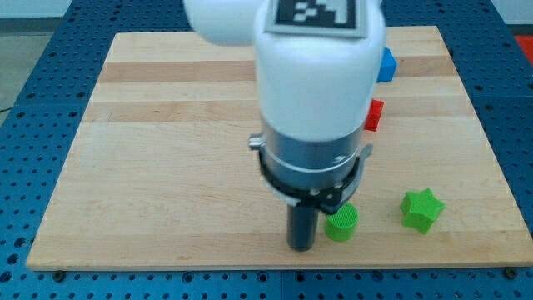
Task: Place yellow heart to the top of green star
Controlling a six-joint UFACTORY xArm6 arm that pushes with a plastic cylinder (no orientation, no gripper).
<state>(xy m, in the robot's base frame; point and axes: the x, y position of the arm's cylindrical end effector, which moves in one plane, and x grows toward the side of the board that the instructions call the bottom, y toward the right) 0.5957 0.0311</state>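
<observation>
The green star [420,209] lies on the wooden board [166,150] near the view's bottom right. No yellow heart shows; the arm may hide it. My tip [301,247] is near the board's bottom edge, just left of a green round block [341,222] and well left of the green star. The arm's white body [316,75] covers the middle and top of the board.
A blue block [386,65] and a red block [374,115] peek out from behind the arm at the view's upper right. The board sits on a blue perforated table [33,67].
</observation>
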